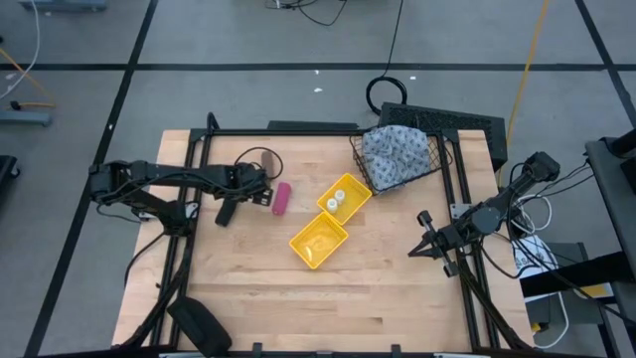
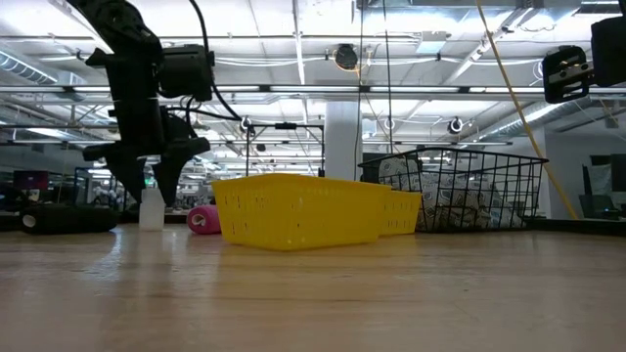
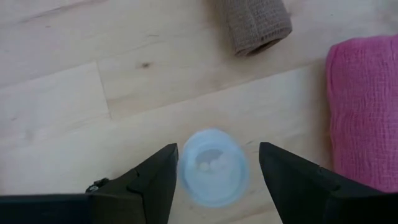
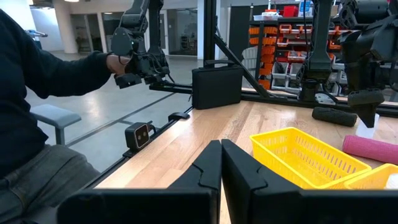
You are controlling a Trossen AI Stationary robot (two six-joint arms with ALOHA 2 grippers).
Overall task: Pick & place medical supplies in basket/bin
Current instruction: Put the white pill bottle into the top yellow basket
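Observation:
A small white bottle (image 3: 211, 167) stands upright on the wood, left of the pink cylinder (image 1: 282, 198) and near the brown cylinder (image 3: 255, 25). My left gripper (image 3: 217, 149) points steeply down over it, open, one finger on each side of the bottle's top (image 2: 152, 196). The yellow bin (image 1: 320, 239) sits mid-table with two white bottles (image 1: 341, 199) in its far compartment. The grey-blue cloth bundle (image 1: 396, 151) lies in the black wire basket (image 1: 437, 164) at the far right. My right gripper (image 4: 221, 163) is shut and level by the table's right edge (image 1: 422, 242). My left gripper stands over the bottle from above, its fingers on either side of the bottle's top. One finger (image 3: 163, 180) looks close against the bottle's side and the other (image 3: 280, 174) shows a gap. I cannot tell whether either touches it.
A flat black box (image 1: 452, 124) lies behind the basket. A dark object (image 1: 199, 323) sits at the near left corner. A seated person (image 4: 37, 93) shows beside the table in the right wrist view. Bare wood (image 1: 328, 298) stretches along the near side.

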